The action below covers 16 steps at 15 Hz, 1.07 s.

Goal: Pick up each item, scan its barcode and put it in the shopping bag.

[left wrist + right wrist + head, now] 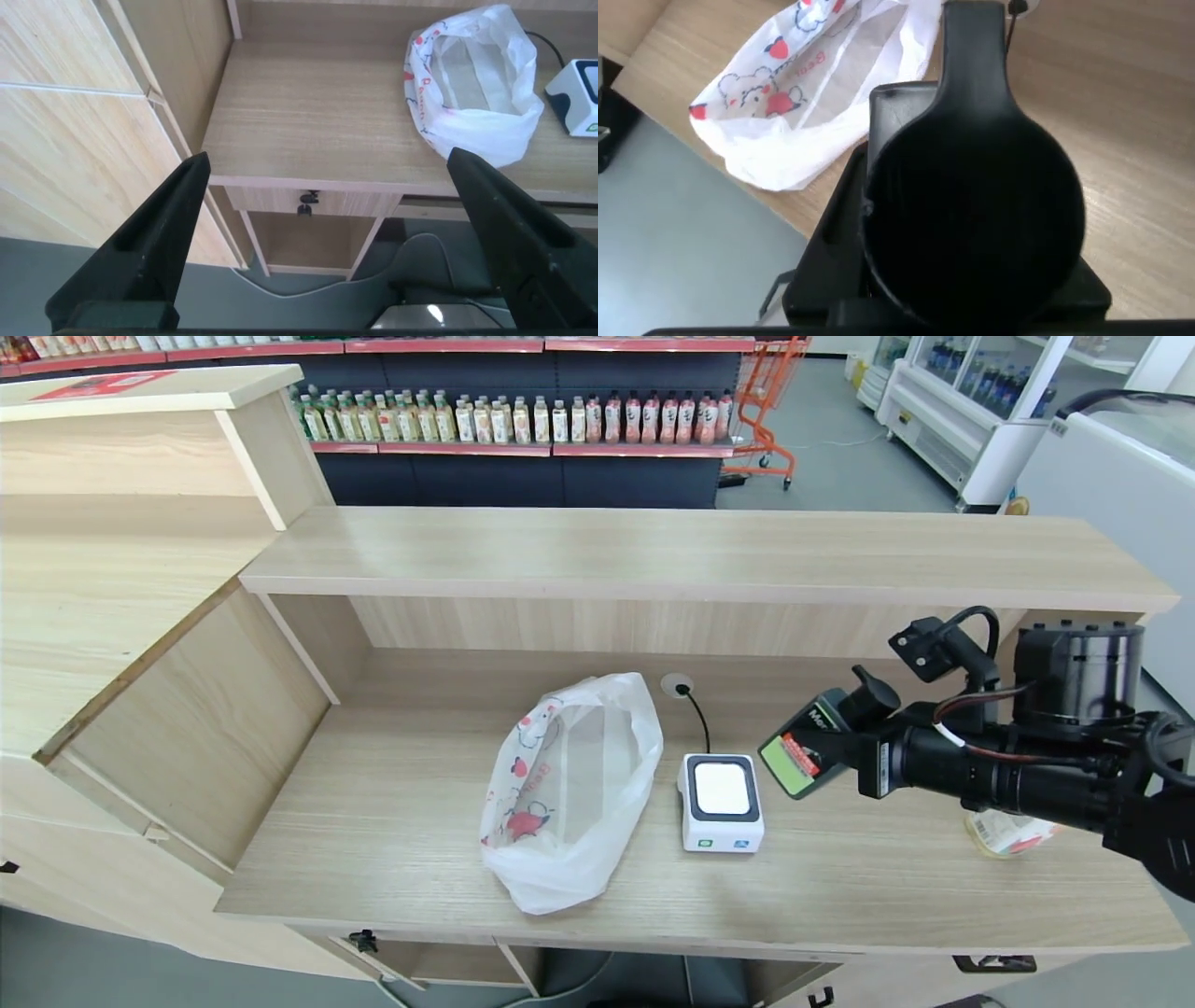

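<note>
My right fingers [870, 698] are clamped on a green-and-black pump bottle. I hold it in the air at about 2 o'clock from the white scanner [722, 801], clear of it. The shopping bag [568, 789] lies open on the table [392, 821] just beside the scanner, at its 9 o'clock. A pale container [1006, 832] lies at the scanner's 3 o'clock, under my right arm. My left fingers [154, 247] are spread wide, out beyond the table's near edge, well apart from the bag.

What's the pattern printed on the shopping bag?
Translucent white shopping bag with red cartoon animal and strawberry prints; clearest in the right wrist view.
</note>
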Motion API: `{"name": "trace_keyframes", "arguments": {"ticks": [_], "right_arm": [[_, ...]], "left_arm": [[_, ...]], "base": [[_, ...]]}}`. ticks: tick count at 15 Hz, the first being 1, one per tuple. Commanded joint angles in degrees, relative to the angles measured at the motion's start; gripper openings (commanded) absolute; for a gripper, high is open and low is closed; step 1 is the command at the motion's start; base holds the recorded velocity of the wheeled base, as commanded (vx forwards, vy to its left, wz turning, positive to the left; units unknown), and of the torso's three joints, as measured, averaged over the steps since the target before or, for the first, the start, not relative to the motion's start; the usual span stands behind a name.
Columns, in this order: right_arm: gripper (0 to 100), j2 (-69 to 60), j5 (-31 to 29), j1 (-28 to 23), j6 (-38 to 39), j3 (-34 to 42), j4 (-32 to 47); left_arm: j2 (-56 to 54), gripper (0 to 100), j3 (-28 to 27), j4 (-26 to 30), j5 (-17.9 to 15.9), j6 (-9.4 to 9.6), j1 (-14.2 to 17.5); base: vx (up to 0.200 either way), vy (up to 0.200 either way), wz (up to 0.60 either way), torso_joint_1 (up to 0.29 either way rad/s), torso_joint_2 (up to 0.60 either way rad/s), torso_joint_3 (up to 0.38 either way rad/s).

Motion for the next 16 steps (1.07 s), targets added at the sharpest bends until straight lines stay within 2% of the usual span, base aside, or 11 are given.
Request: {"name": "trace_keyframes", "arguments": {"ticks": [1, 4, 8, 12, 16], "right_arm": [[0, -0.12, 0.12, 0.11, -0.06, -0.61, 0.12], [0, 4.01, 0.03, 3.10, -0.06, -5.62, 0.39], [0, 10.95, -0.14, 3.97, 0.03, -10.63, -0.23], [0, 23.08, 1.00, 6.44, -0.14, -16.43, -8.23], [0, 32.84, 2.06, 11.45, -6.21, -24.08, -8.49]], "left_arm": [[0.09, 100, 0.00, -0.01, 0.00, -0.07, -0.02], [0.09, 100, 0.00, -0.01, 0.00, -0.07, -0.02], [0.09, 100, 0.00, -0.01, 0.00, -0.07, 0.07], [0.09, 100, 0.00, -0.01, 0.00, -0.07, -0.02], [0.00, 100, 0.00, -0.01, 0.00, -0.07, -0.02]], "base": [[0.000, 0.000, 0.00, 0.000, 0.00, 0.000], [0.000, 0.000, 0.00, 0.000, 0.00, 0.000], [0.000, 0.000, 0.00, 0.000, 0.00, 0.000], [0.000, 0.000, 0.00, 0.000, 0.00, 0.000], [0.000, 0.000, 0.00, 0.000, 0.00, 0.000]]}}
